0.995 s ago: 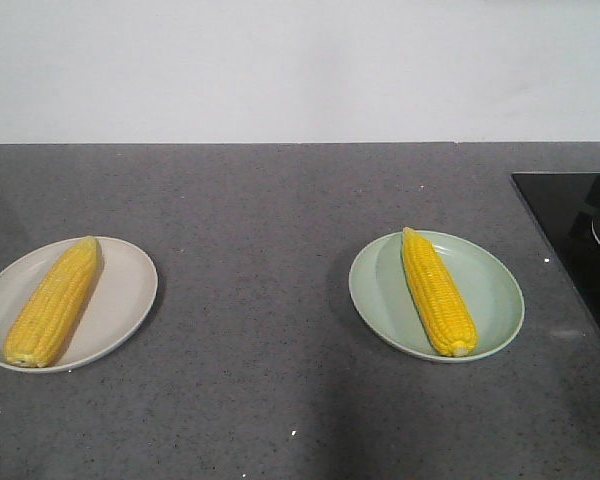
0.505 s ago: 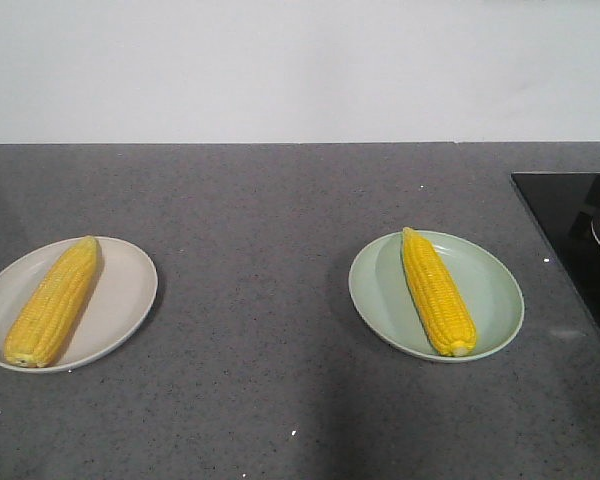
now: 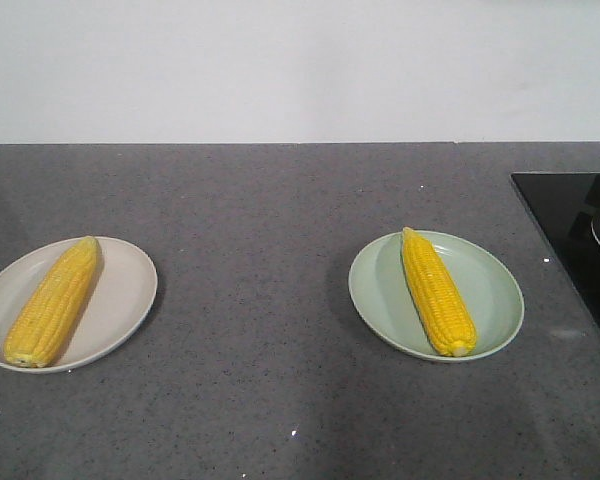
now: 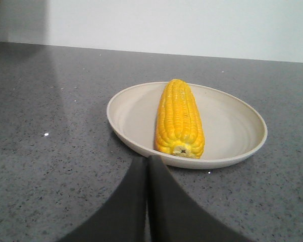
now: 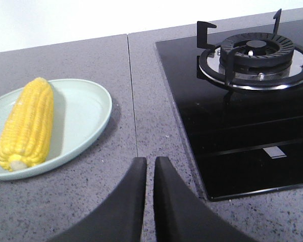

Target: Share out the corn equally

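Since nothing on the plates has shifted over the last second, you can treat the split as done: your left hand (image 4: 147,166) and right hand (image 5: 149,166) hang pressed together, holding nothing, low over the grey speckled tabletop (image 3: 260,400). Beyond them, one yellow corn cob (image 3: 52,300) lies on the beige round plate (image 3: 130,290) and another yellow corn cob (image 3: 438,291) on the pale green round plate (image 3: 495,290).

The left picture edge is cutting off the beige plate (image 3: 120,300). The right edge is cropping the stove (image 3: 570,230), and its burner (image 5: 255,58) is running past the frame.
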Robot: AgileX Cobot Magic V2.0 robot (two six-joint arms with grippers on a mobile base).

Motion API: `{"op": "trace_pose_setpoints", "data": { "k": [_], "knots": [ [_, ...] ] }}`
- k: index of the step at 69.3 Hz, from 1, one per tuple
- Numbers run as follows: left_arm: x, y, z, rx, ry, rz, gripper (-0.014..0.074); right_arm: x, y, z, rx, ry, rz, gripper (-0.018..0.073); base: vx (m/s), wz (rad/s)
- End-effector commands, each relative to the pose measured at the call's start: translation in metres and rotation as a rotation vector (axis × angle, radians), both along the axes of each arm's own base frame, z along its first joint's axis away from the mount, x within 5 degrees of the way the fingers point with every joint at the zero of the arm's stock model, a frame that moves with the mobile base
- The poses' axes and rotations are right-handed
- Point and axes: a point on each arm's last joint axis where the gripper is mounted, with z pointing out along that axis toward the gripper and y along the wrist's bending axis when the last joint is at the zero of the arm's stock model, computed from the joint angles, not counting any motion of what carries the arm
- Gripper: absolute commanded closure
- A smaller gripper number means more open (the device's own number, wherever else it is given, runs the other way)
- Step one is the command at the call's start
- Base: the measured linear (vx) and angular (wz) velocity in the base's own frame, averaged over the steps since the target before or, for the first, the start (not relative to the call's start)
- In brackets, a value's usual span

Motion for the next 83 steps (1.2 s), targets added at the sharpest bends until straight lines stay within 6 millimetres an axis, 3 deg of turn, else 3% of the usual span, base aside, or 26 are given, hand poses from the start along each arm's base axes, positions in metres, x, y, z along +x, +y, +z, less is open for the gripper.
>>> {"op": "trace_pose_setpoints", "data": {
  "k": [1,32,51,83],
  "knots": [
    [0.000,0.000,0.007,-0.006,-0.090,0.000,0.0605,0.000,0.000,0.005,-0.048,-0.105,0.003,0.0571,0.00,0.00],
    [0.000,0.000,0.007,-0.006,-0.090,0.000,0.0605,-0.006,0.000,-0.033,-0.165,-0.136,0.025,0.0571,0.00,0.00],
    [0.000,0.000,0.007,-0.006,-0.090,0.000,0.0605,-0.007,0.005,-0.033,-0.270,-0.143,0.133,0.0571,0.00,0.00],
    [0.000,0.000,0.007,-0.006,-0.090,0.000,0.0605,-0.007,0.005,-0.033,-0.181,-0.145,0.116,0.0571,0.00,0.00]
  ]
}}
